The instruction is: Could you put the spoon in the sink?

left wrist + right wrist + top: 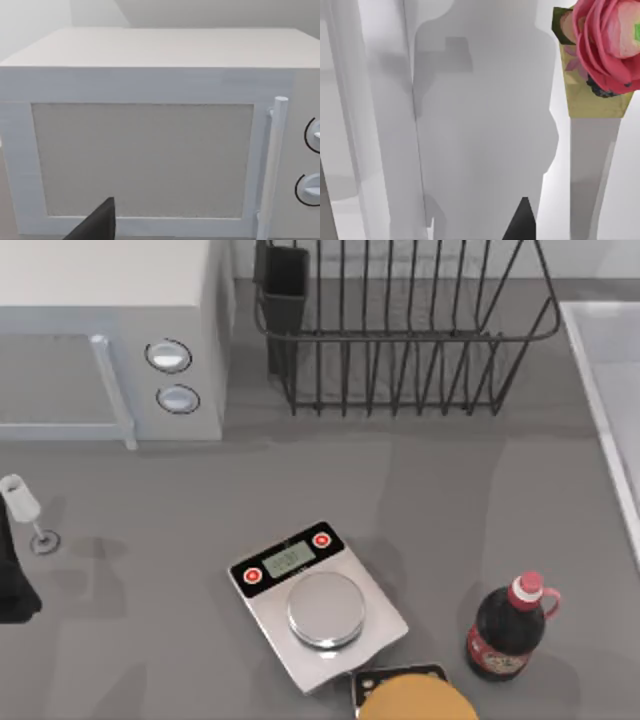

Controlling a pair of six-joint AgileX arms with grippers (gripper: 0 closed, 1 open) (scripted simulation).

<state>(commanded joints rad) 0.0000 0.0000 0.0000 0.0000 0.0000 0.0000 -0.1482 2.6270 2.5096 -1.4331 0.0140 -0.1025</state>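
Left end effector (100,225) first: just a dark tip pokes up in the left wrist view, and I cannot tell if it is wide or narrow. It faces the microwave (150,150) head-on, door panel ahead, upright handle (274,165) and two round knobs (312,187) off to one side. From above, the left arm (14,585) is a dark shape at the tabletop's far left edge, right beside a small wine glass (24,508).

Over to the right end effector (521,222): again one dark tip, and I cannot tell its state. In front of it are pale grey-white surfaces, and a pink flower (605,40) sitting on a yellowish box (592,97).

Widening out across the grey tabletop (150,660): a kitchen scale (318,605) sits near the middle, a dark soda bottle (508,628) with a red cap to its right, and an orange round thing (415,702) at the near edge between them. The black wire dish rack (405,330) stands at the back. The sink (602,405) is at the far right, its pale raised rim running down that edge.
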